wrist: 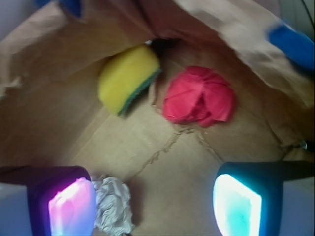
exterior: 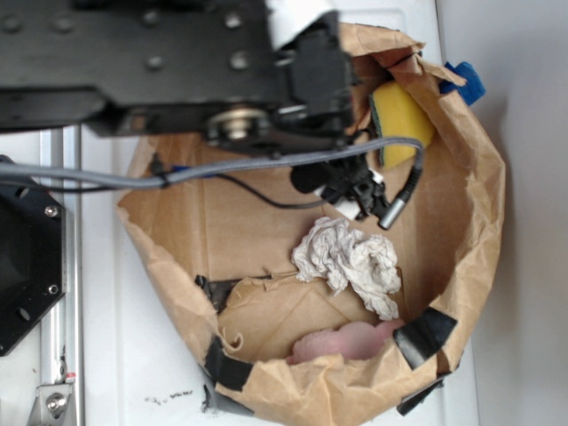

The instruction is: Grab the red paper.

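On the white counter (exterior: pixel 115 355) sits a brown paper bag (exterior: pixel 479 222) holding a yellow sponge (wrist: pixel 127 78), red paper (wrist: pixel 199 96) just beside it, and a white wad (exterior: pixel 348 259) nearer the middle. Above the bag floor hangs the gripper (wrist: pixel 155 204), fingers spread and empty, the red paper ahead and untouched, so reach and grasp both remain.

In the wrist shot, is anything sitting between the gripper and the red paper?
No. The wrist view shows only bare brown paper floor between the open gripper and the red paper. The white paper wad lies off by one finger.
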Action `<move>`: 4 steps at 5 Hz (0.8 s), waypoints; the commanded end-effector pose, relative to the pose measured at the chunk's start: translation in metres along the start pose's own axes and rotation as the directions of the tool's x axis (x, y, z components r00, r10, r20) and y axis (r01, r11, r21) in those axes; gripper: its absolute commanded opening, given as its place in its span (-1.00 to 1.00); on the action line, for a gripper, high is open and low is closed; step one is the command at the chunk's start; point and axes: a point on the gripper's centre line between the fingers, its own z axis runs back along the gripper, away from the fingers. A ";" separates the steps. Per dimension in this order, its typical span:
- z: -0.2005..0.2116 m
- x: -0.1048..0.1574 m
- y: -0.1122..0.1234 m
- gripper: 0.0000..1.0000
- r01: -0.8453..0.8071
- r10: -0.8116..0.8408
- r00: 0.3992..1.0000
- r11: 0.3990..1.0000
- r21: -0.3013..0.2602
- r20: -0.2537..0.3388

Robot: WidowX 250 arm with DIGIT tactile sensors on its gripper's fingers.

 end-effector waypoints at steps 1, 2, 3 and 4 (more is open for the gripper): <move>-0.016 0.022 0.014 1.00 -0.115 0.112 0.989 0.993 0.028 0.095; -0.025 0.029 0.023 1.00 -0.158 0.150 0.981 0.985 0.064 0.119; -0.023 0.029 0.032 1.00 -0.181 0.166 0.975 0.979 0.094 0.149; -0.021 0.028 0.035 1.00 -0.202 0.186 0.970 0.975 0.097 0.158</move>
